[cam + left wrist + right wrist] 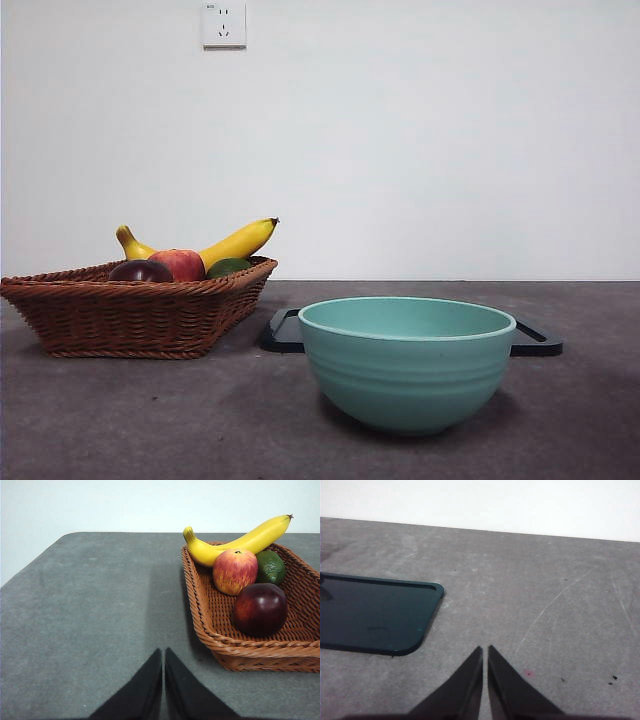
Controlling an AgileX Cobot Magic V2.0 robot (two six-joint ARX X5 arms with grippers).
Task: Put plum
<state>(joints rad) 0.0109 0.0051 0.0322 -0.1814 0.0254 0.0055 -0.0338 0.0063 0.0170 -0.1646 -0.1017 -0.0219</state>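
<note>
The plum (260, 608), dark maroon and glossy, lies in a brown wicker basket (240, 650); the front view shows only its top (140, 270) above the basket's rim (130, 315). My left gripper (163, 652) is shut and empty over bare table, short of the basket and apart from the plum. Beside a dark tray (370, 615), my right gripper (485, 650) is also shut with nothing in it. Neither arm shows in the front view.
The basket also holds a red-yellow apple (234, 571), a banana (240, 542) and a green fruit (270, 566). A teal bowl (407, 362) stands near the table's front, with the dark tray (535, 338) behind it. Grey felt covers the table.
</note>
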